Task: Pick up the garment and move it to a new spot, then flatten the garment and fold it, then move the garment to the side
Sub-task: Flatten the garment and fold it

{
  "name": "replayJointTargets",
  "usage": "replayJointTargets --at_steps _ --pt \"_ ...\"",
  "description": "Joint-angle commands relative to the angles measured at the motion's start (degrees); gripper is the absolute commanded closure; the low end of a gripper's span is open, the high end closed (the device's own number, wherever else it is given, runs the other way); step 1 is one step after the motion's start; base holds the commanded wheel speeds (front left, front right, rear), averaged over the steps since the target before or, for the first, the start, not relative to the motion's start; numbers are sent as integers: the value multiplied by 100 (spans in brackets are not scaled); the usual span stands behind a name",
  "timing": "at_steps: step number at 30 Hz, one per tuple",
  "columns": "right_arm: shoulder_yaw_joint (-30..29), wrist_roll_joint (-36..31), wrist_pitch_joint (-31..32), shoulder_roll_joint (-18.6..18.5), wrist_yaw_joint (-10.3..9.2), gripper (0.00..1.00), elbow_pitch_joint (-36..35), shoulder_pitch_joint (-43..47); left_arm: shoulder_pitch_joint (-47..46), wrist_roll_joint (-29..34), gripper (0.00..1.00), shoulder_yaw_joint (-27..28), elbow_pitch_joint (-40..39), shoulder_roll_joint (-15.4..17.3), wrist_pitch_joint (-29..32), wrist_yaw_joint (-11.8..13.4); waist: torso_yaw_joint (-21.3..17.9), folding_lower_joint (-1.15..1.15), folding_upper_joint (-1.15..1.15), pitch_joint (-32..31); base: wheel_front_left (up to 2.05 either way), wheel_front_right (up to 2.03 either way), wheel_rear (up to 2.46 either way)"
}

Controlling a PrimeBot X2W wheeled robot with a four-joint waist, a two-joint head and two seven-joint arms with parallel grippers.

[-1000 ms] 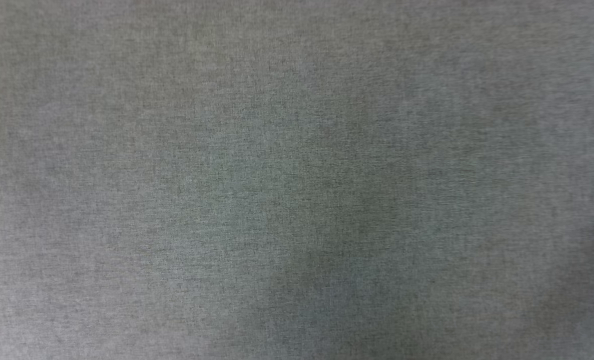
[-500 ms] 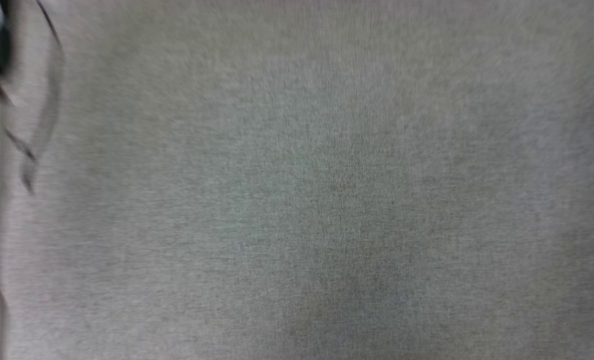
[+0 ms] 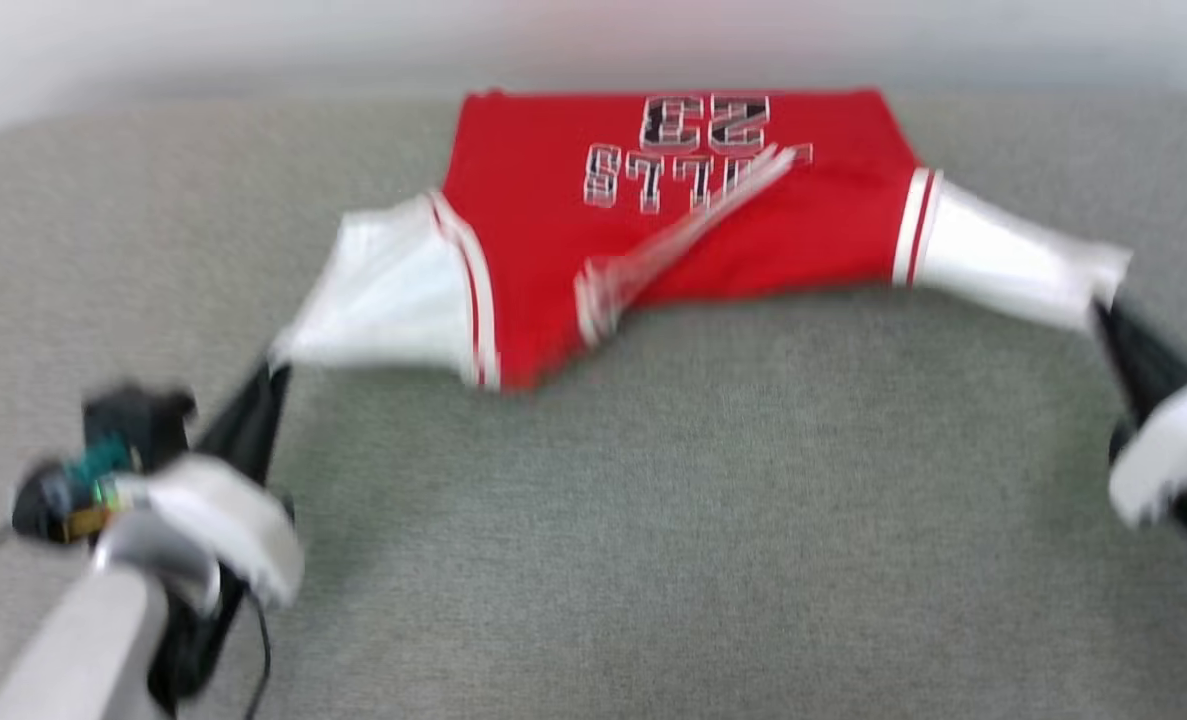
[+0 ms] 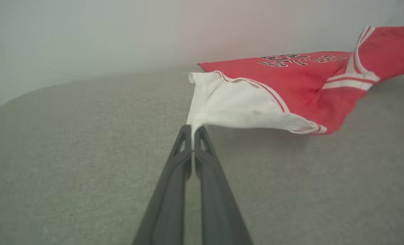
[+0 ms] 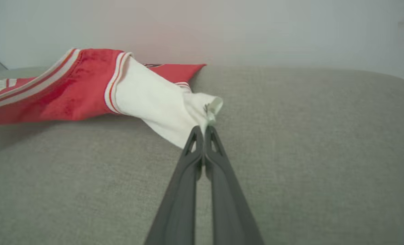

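Currently: garment point(image 3: 673, 230) stretched between left gripper point(image 3: 276, 375) and right gripper point(image 3: 1103, 312), each pair of jaws clenched on a white sleeve point(image 4: 236, 109). Step, apparently: flattening. Next: lower taut, evenly.

Pale grey forearm point(image 3: 73, 640), white wrist collars point(image 3: 228, 525), thin black cable point(image 3: 264, 640), long dark tapering jaws.

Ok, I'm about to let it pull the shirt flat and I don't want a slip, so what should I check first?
1. Left jaws shut on the left-hand sleeve: ok.
2. Right jaws shut on the right-hand sleeve: ok.
3. The garment lying flat: not ok; the striped trim is folded across the print.
4. Print facing up: ok.
5. Enough cloth in each grip to hold: cannot tell; the jaws pinch the sleeves near their tips.
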Motion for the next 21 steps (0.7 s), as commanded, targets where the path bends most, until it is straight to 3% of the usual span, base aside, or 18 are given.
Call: replayJointTargets --at_steps 1,9,21 --pt "17 11 23 -99 -6 100 -46 180 153 7 100 23 -3 86 15 39 128 1 0 -375 0 0 0" --pt "172 408 135 -714 -7 100 -672 1777 1615 -251 100 -156 -44 292 308 107 141 1 0 -1013 0 0 0" --pt "224 719 705 -1396 -8 100 -1513 3560 2832 -495 100 -44 -370 664 422 303 98 1 0 -1428 0 0 0"
